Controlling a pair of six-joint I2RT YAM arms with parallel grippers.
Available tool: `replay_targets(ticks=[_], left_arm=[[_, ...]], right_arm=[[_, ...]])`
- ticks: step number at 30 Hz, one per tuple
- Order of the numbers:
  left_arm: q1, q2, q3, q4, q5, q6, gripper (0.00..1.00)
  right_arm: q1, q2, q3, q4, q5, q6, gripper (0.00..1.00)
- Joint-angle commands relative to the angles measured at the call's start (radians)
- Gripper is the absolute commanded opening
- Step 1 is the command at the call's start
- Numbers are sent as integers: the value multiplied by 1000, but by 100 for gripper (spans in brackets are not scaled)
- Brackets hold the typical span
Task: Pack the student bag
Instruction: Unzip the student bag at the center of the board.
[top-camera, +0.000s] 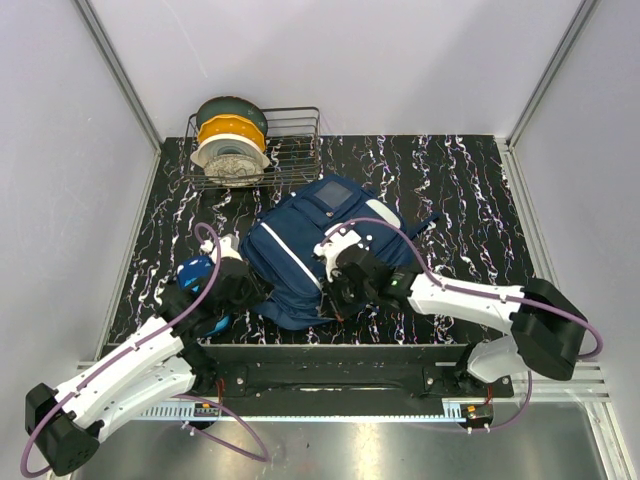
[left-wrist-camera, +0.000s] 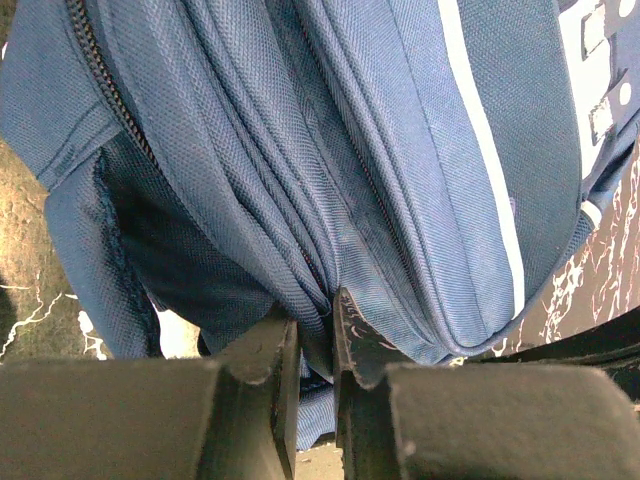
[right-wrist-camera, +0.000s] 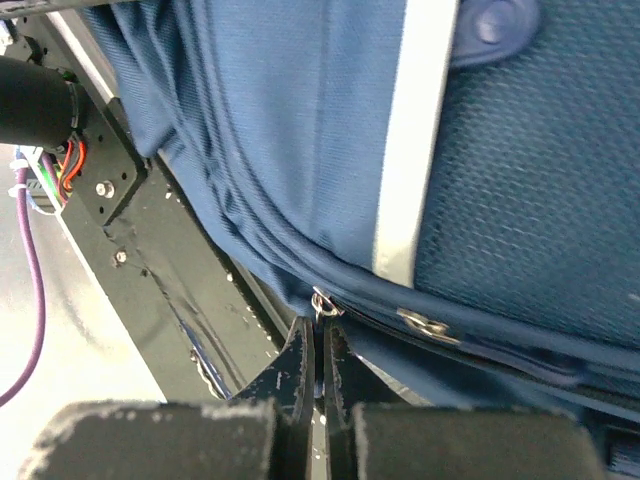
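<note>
1. At the back left of the table (top-camera: 450, 180), your wire basket (top-camera: 305, 140) holds three round things standing on edge, one against the next: a dark green one (top-camera: 232, 108) at the rear, a yellow one (top-camera: 230, 128) in the middle and a white speckled one (top-camera: 232, 160) in front. The right half of the basket is bare wire.
2. The student bag (top-camera: 300, 250) lies flat mid-table with its grey pocket panel toward the back. No view shows you its inside.
3. Your left gripper (left-wrist-camera: 315, 320) meets the bag's near left edge and is clenched on a fold of its navy fabric, which is bunched between the two fingers.
4. Your right gripper (right-wrist-camera: 320, 335) is at the bag's near right edge, fingers pressed together. Their tips sit right under a metal zip slider (right-wrist-camera: 322, 300) (whether a pull tab is caught between them, you cannot tell).
5. The top view gives you the whole layout, with both arms converging on the near end of the bag, but hides both sets of fingertips.
6. Only the left wrist view shows the pinched fold, and a zip line running up the fabric at upper left.
7. Only the right wrist view shows the slider and a second slider (right-wrist-camera: 425, 322) just beside it on the same zip; the white stripe (right-wrist-camera: 410, 150) crossing the bag above them shows in the other views too.
</note>
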Motion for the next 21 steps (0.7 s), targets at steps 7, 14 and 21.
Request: replay_targets(ticks=[7, 14, 21], left_arm=[[-3, -7, -3, 250, 86, -33, 6], [-3, -26, 3, 222, 66, -27, 31], [-5, -58, 35, 103, -20, 19, 71]], right_arm=[[125, 82, 101, 255, 65, 170, 0], [144, 111, 141, 211, 149, 180, 39], [141, -76, 19, 139, 293, 253, 66]])
